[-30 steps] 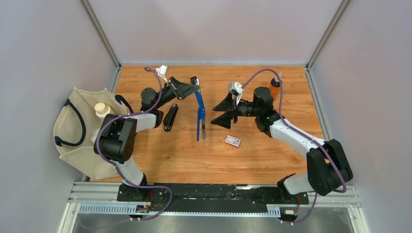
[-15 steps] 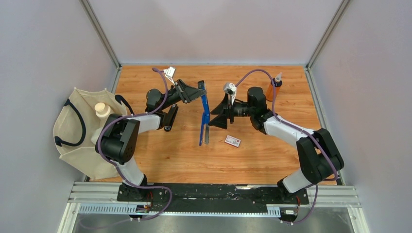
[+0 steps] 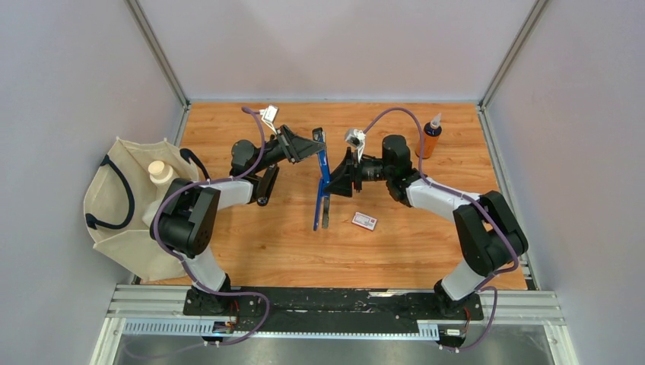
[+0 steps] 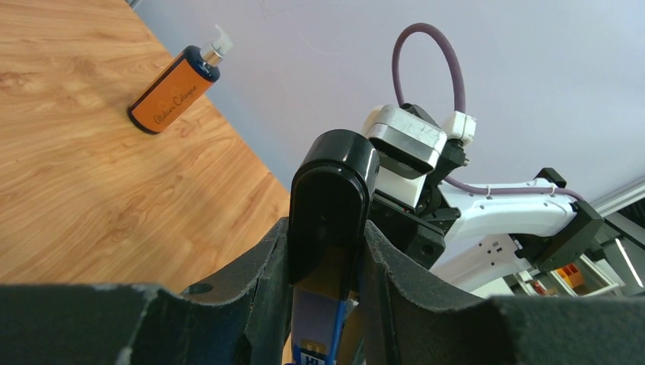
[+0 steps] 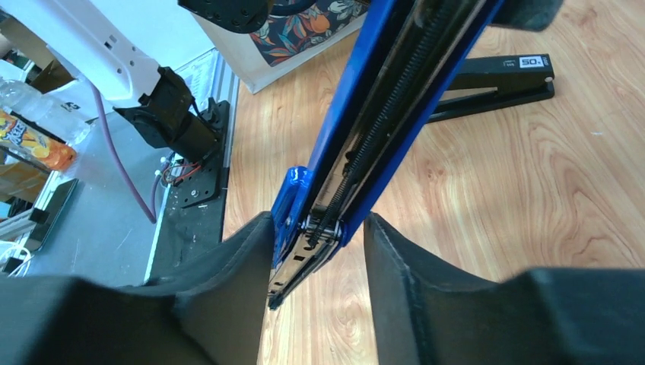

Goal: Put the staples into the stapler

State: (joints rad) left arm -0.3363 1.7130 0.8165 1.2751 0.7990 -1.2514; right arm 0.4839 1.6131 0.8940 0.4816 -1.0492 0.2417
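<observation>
A blue stapler hangs open and roughly upright above the table. My left gripper is shut on its black top end. My right gripper is open, its fingers on either side of the stapler's lower part; the left finger is against it and a gap shows at the right finger. The spring and metal magazine rail show between the blue halves. The white staples box with a red-pink label lies on the table just right of the stapler's lower tip. No staple strip shows.
A black stapler lies on the wood under the left arm, also seen in the right wrist view. An orange bottle stands at the back right, also in the left wrist view. A cream tote bag holding a white-capped bottle lies at the left edge.
My right gripper has moved left and now straddles the blue stapler. My left gripper shifted the stapler slightly right, then held still.
</observation>
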